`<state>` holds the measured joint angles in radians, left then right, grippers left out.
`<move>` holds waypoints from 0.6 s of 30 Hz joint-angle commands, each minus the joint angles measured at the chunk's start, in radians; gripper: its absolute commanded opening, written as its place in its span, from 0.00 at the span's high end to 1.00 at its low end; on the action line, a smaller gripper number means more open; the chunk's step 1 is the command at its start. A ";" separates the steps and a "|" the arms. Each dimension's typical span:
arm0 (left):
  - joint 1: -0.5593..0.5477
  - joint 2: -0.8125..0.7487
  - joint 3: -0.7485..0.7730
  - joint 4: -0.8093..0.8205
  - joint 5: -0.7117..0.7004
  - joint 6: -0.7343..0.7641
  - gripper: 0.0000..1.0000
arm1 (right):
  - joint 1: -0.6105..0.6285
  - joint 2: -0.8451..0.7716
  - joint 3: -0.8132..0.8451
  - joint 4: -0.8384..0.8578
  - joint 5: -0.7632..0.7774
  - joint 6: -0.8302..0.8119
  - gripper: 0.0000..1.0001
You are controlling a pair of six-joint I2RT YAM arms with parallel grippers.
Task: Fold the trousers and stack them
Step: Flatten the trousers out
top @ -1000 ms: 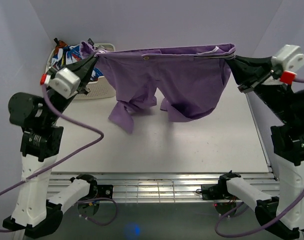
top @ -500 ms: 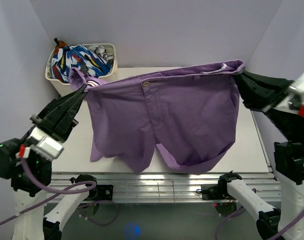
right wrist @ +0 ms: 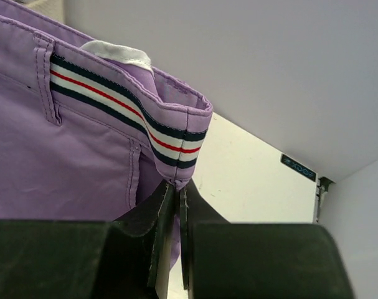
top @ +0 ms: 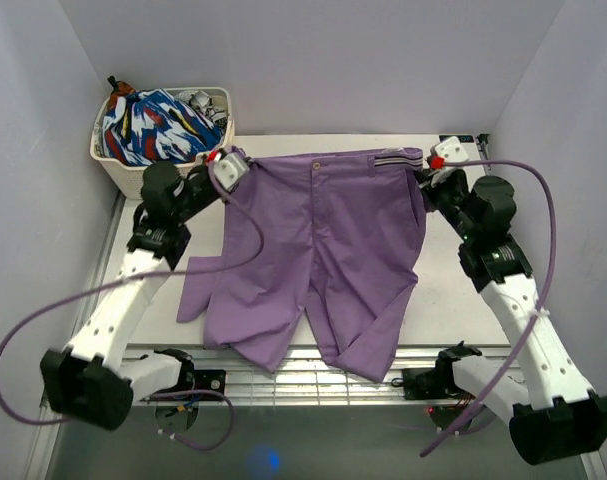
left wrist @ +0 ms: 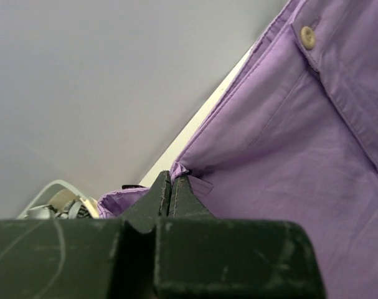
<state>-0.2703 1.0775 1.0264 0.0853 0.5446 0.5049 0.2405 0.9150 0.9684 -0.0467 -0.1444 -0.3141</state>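
Purple trousers (top: 323, 250) hang stretched in the air above the white table, waistband at the far side, legs reaching toward me and hanging a little over the near edge. My left gripper (top: 235, 163) is shut on the left corner of the waistband, seen in the left wrist view (left wrist: 172, 177) with the cloth (left wrist: 288, 156) pinched at the tips. My right gripper (top: 423, 172) is shut on the right corner of the waistband; the right wrist view (right wrist: 178, 187) shows the striped inner band (right wrist: 145, 128) just above the tips.
A white basket (top: 111, 165) with colourful clothes (top: 158, 125) stands at the far left corner. Purple cables (top: 183, 270) trail across the table's left part and loop round the right arm. Walls close in on three sides.
Both arms have lowered the trousers but keep them stretched in the air above the table, still holding the waistband corners.
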 commanded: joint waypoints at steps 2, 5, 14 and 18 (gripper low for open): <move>0.016 0.302 0.231 0.159 -0.159 -0.017 1.00 | -0.073 0.267 0.110 0.246 0.216 -0.080 0.92; 0.011 0.517 0.389 0.159 -0.178 -0.022 1.00 | -0.136 0.469 0.237 0.248 0.258 -0.068 0.92; -0.024 0.855 0.867 -0.322 -0.310 -0.213 0.02 | -0.406 0.740 0.320 0.049 0.269 -0.091 0.92; -0.023 0.738 0.761 -0.626 -0.091 -0.200 0.02 | -0.489 0.762 0.291 -0.094 0.198 -0.118 0.92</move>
<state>-0.2951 1.9564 1.8278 -0.2573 0.3595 0.3435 -0.2237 1.7012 1.2404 -0.0666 0.0612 -0.3920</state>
